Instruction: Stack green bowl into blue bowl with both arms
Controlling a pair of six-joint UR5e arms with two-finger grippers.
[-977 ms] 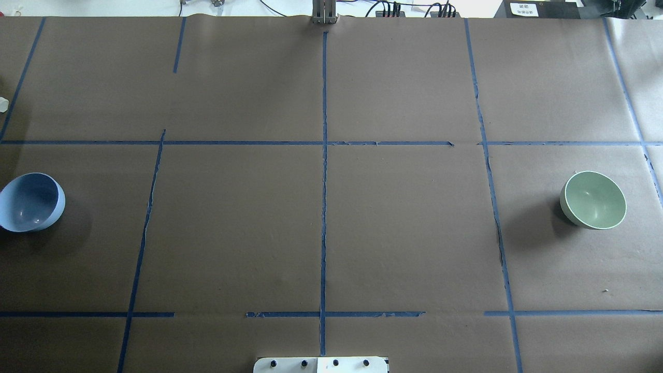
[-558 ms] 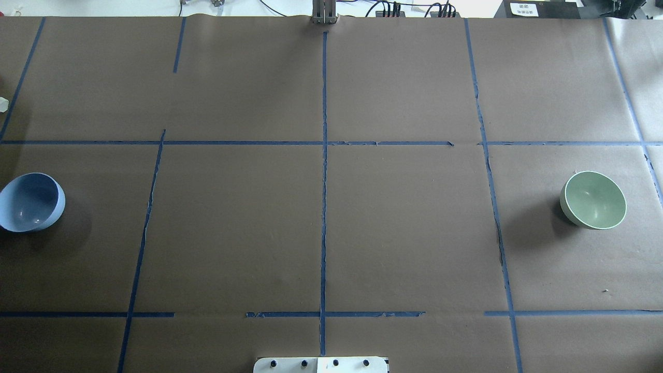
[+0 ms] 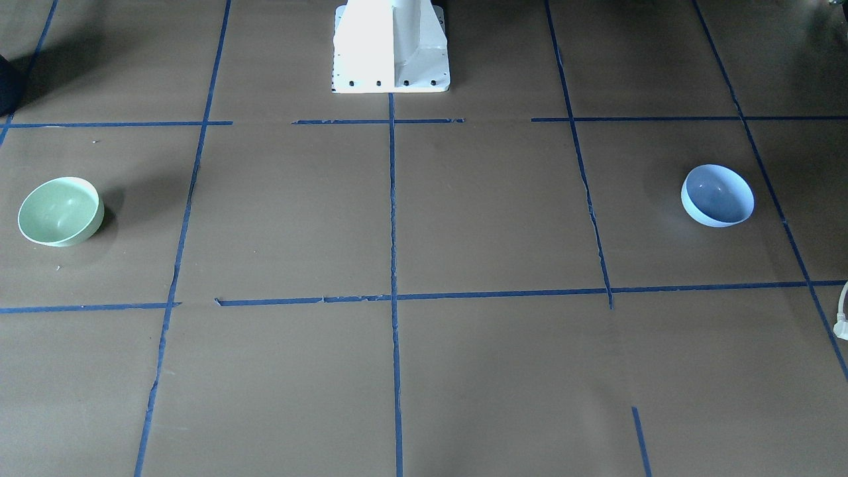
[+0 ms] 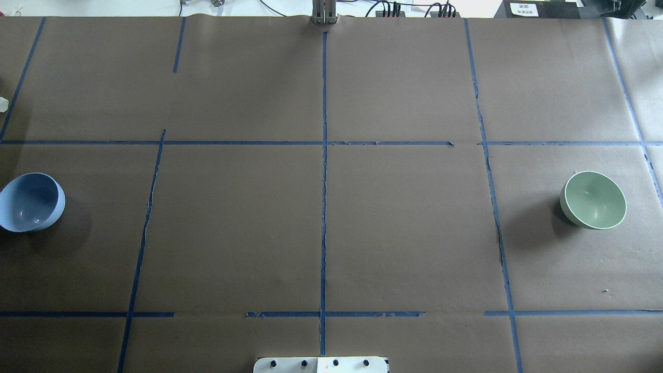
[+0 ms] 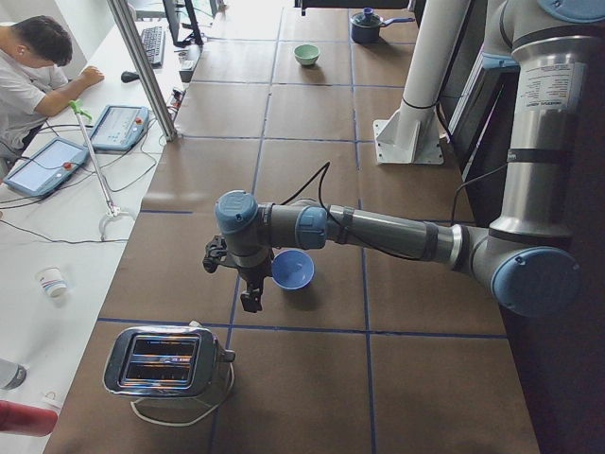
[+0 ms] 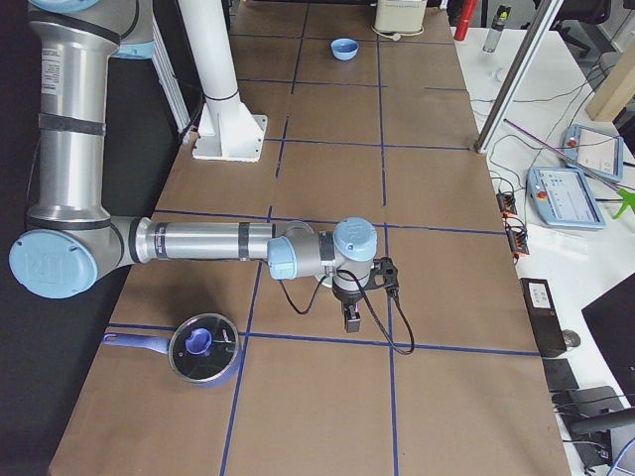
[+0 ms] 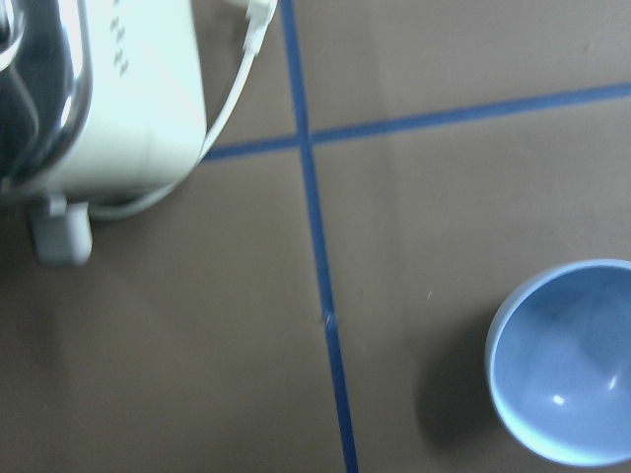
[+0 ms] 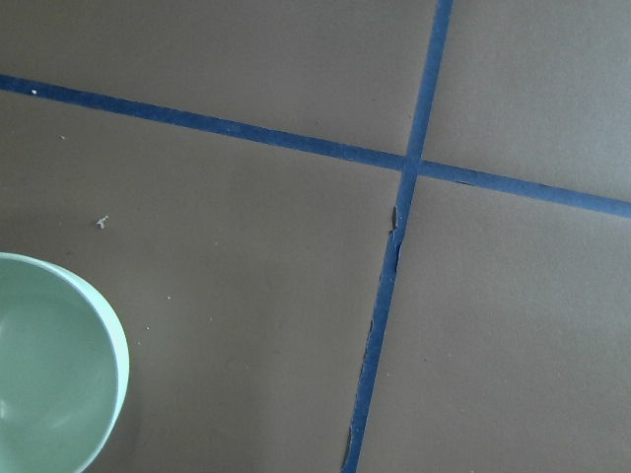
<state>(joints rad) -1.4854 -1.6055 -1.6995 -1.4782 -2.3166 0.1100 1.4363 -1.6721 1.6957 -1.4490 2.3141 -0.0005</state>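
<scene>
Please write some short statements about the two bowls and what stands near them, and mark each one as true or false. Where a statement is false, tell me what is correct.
1. The green bowl already sits inside the blue bowl. False: the green bowl and the blue bowl stand far apart, near opposite ends of the table.
2. Both bowls stand open side up, with nothing in them. True.
3. A toaster stands on the table close to the blue bowl. True.
4. The green bowl is on the robot's left side. False: it is on the robot's right side, and the blue bowl is on the left.
</scene>
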